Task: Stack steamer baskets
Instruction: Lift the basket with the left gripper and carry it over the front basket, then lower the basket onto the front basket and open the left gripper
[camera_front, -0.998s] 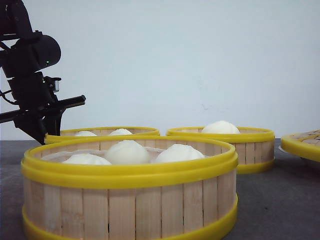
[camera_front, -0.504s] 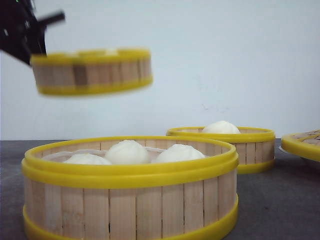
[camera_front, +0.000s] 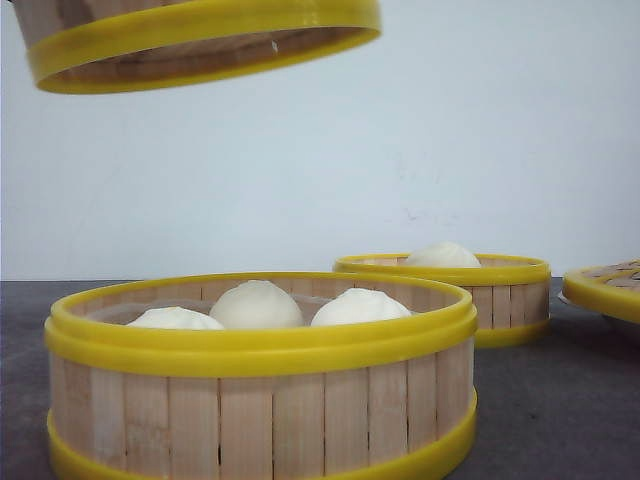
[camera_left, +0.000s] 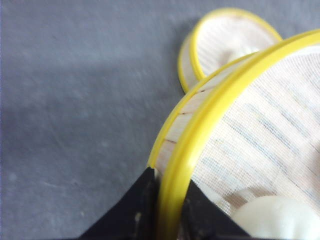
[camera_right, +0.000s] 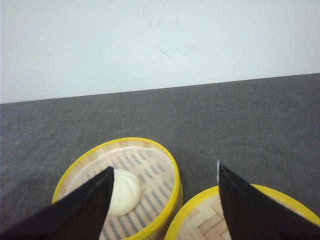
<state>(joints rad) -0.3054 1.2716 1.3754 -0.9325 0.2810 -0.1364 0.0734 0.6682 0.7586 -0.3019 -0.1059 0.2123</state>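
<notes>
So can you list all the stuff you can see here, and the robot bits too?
steamer baskets: 3, pale wood with yellow rims; near one in front, far one behind right, lifted one in the air upper left
buns: white; three in the near basket, one in the far, at least one in the lifted
lid: 1, yellow-rimmed, woven, right edge
table: dark grey
left gripper: black, clamped on the lifted basket's rim
right gripper: black, open, above the far basket and lid

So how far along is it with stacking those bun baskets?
Nothing is stacked yet. The left gripper is clamped on the rim of one steamer basket, held high in the air. The nearest basket and the back basket sit apart on the table. The right gripper hangs open, empty. All the stacking remains.
</notes>
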